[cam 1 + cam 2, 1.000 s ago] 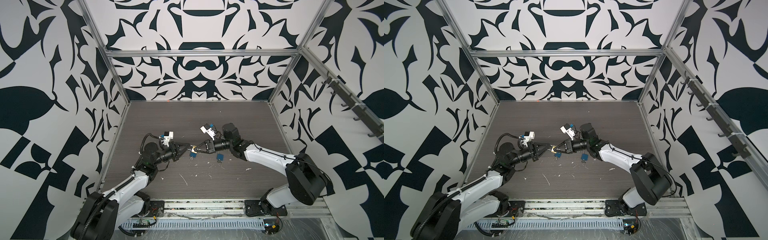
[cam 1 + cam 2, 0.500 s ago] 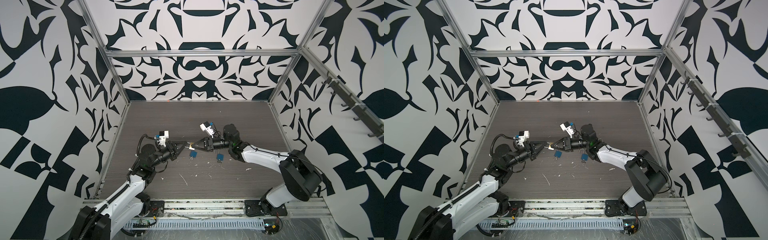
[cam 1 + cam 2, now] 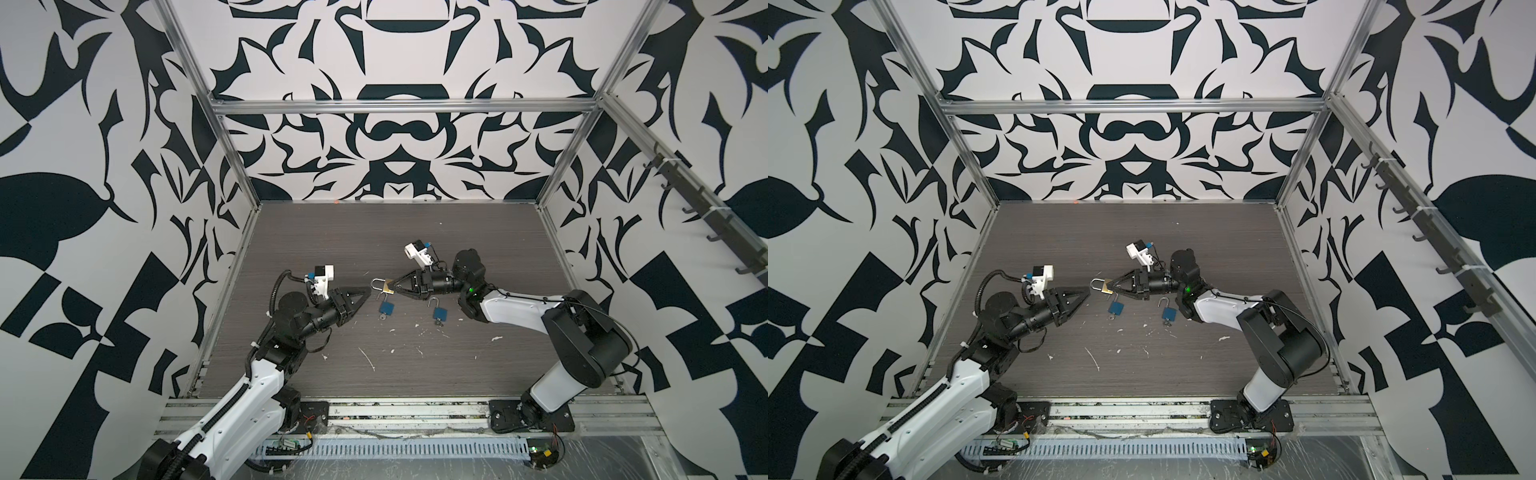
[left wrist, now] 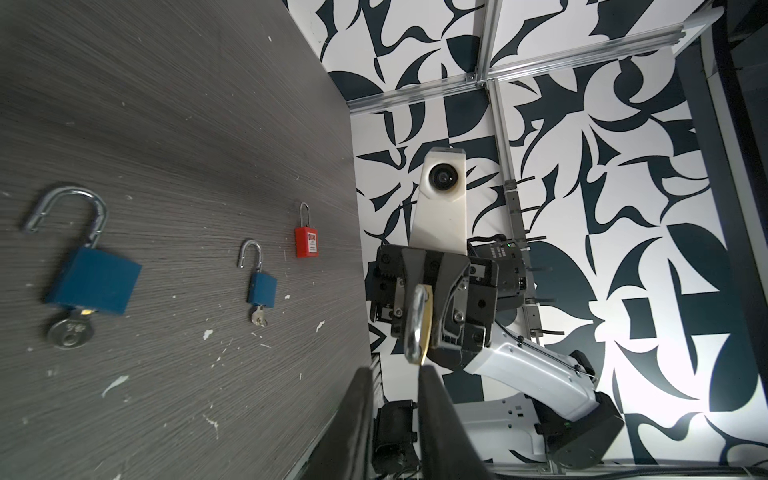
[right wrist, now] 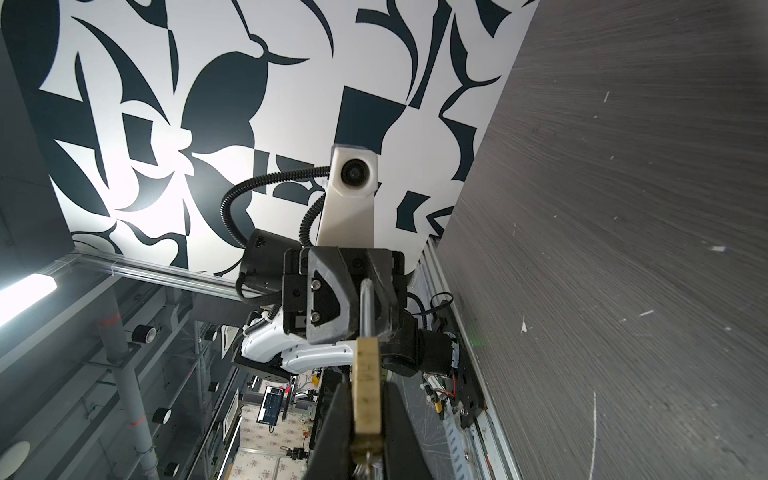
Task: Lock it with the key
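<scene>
Right tool (image 3: pixel 394 287) clamps the padlock (image 5: pixel 365 386); left tool (image 3: pixel 367 291), jaws apart off its shackle (image 4: pixel 411 328), should retreat straight, no snagging.

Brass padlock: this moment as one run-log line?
right gripper: shut on brass padlock | left gripper: slightly open, facing shackle | brass padlock: held above table

The right claw (image 3: pixel 1113 286) grips the brass padlock (image 3: pixel 1107 288) by its body, above the worktop (image 3: pixel 1183 365). The shackle points toward the left claw (image 3: pixel 1087 291), whose tips sit just beside it; contact cannot be confirmed. A blue padlock (image 3: pixel 1116 308) with key (image 3: pixel 1111 316) inserted lies just in front of the brass padlock. A second blue padlock (image 3: pixel 1169 312), shackle open, lies to its right.
</scene>
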